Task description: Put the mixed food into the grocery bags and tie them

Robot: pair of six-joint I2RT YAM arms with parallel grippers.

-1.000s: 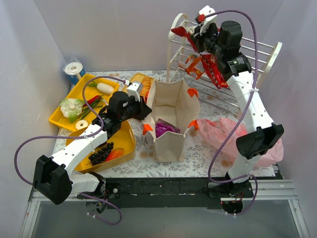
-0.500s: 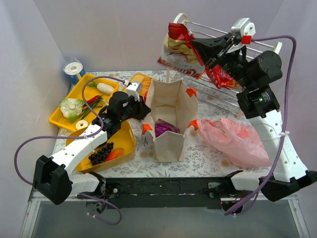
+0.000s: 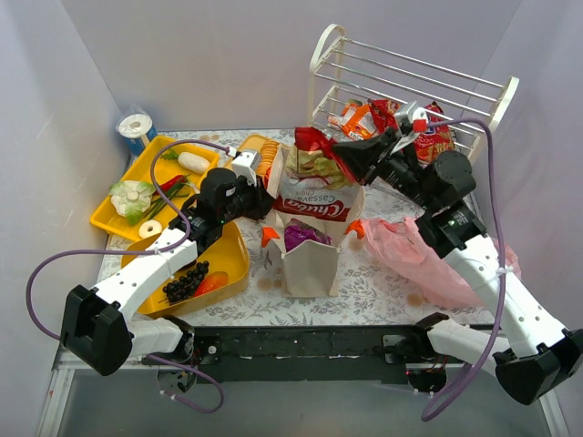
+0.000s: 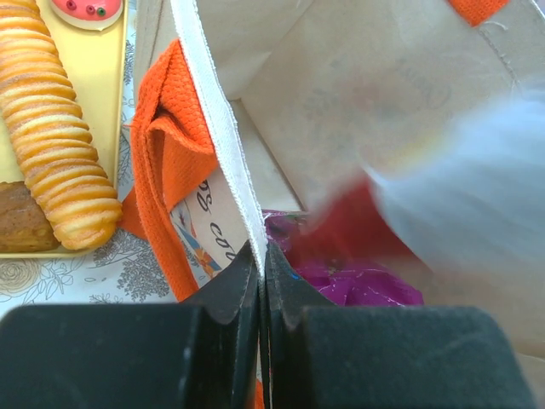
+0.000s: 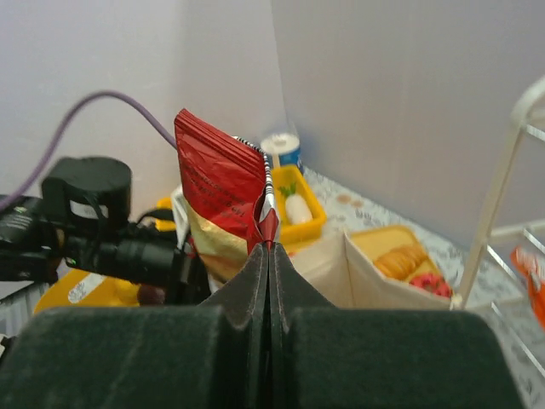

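Floral-print table, back corner of the cell. My R gripper is clamped on the top seam of a red/white snack packet. The pkt hangs over the open mouth of the beige tote. My L gripper is pinched onto the tote's white rim, beside an orange handle. Purple packet is inside the tote. Pink bag lies just R of the tote. Yellow trays sit to the L, wire rack behind.
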